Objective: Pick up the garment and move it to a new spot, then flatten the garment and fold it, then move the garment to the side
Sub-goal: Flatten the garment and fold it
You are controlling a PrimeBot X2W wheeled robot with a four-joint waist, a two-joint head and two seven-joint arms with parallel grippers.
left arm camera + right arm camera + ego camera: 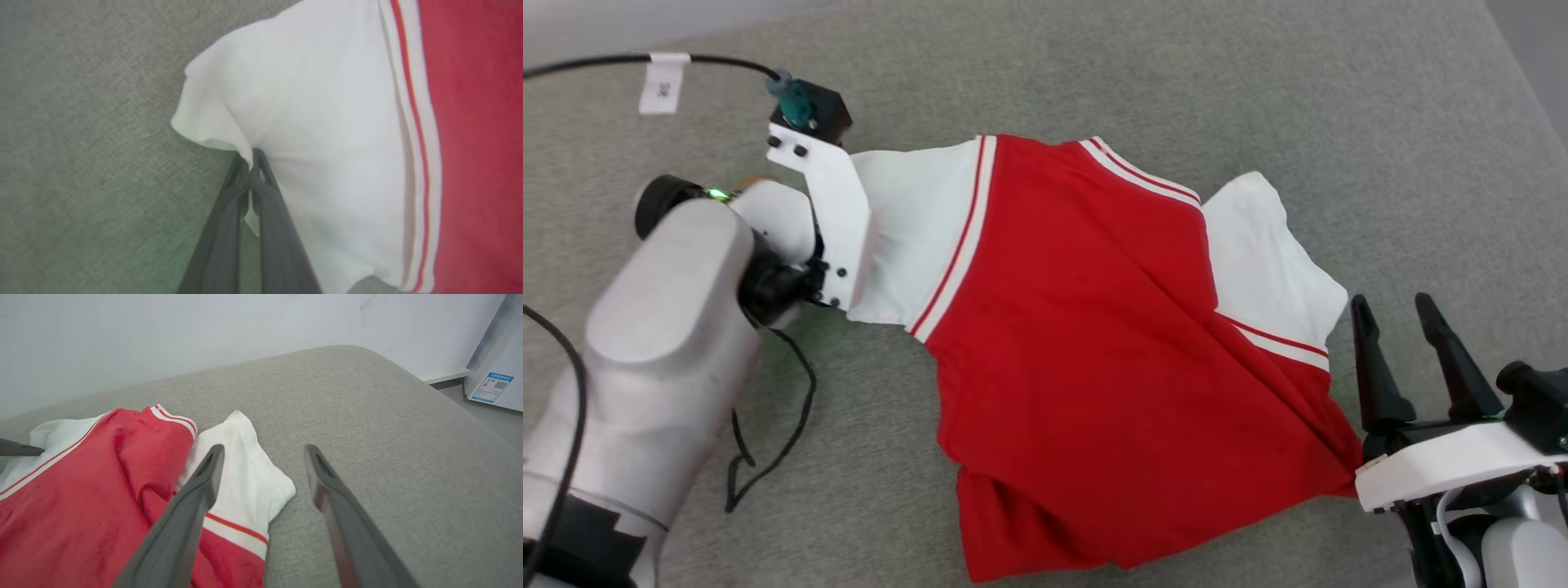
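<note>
The grey woven fabric cushion (1339, 98) lies open beyond the crumpled red-and-white jersey T-shirt (1094, 327); a loose black cable (812, 390) trails left of it.

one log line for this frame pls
garment: unfolded, wrinkled, on grey cushion | left gripper: shut on white sleeve | right gripper: open, beside other sleeve

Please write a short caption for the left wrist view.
Left gripper shut on the white sleeve of the garment, grey cushion beneath.

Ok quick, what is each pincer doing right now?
Left pincer: closed on the garment, at its white sleeve.
Right pincer: open, holding nothing.
</note>
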